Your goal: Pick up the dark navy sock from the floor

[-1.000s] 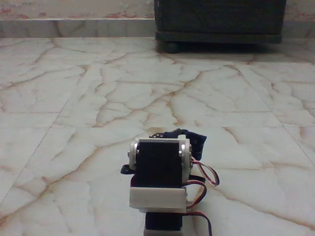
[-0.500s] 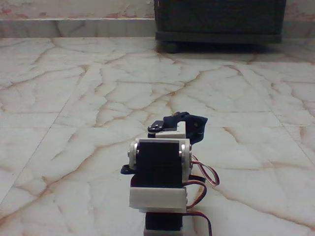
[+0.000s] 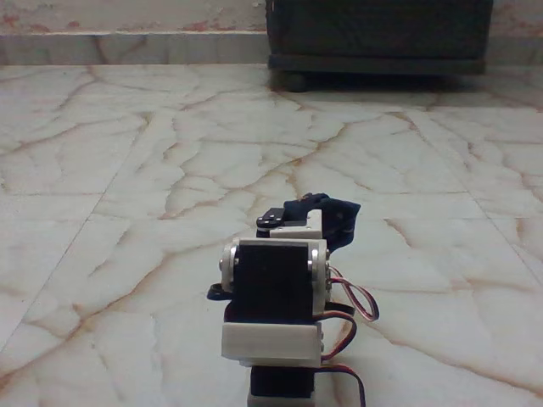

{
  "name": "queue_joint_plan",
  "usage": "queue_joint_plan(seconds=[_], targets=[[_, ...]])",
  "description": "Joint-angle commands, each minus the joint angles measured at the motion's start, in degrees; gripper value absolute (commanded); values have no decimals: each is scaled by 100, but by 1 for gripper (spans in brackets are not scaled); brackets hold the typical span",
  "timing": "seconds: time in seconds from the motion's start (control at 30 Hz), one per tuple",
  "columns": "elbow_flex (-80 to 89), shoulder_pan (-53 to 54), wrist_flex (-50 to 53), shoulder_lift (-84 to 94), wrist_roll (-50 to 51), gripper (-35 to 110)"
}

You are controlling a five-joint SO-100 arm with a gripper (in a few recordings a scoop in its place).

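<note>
Fixed view, seen from behind the arm. The arm's black servo block in its white bracket (image 3: 273, 292) is seen at the lower middle, with red and black wires (image 3: 352, 309) looped on its right side. Just beyond and above the bracket, the hand (image 3: 299, 217) is largely hidden by the arm; it is clenched. The dark navy sock (image 3: 339, 219) is seen bunched at the hand, at its right side, above the bracket's top edge; contact with the floor (image 3: 127, 170) cannot be judged. The cream marble tiles, veined reddish-brown, lie bare to the left, right and beyond the arm. A dark cabinet (image 3: 377, 34) on a round foot (image 3: 294, 82) is set at the far edge, upper right, well apart from the sock, against a pale skirting (image 3: 127, 47).
</note>
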Motion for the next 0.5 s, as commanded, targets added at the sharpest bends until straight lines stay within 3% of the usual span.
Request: queue_joint_plan(seconds=[0.0, 0.47], targets=[[-9, 18, -62, 246, 26, 0], [-9, 9, -88, 246, 44, 0]])
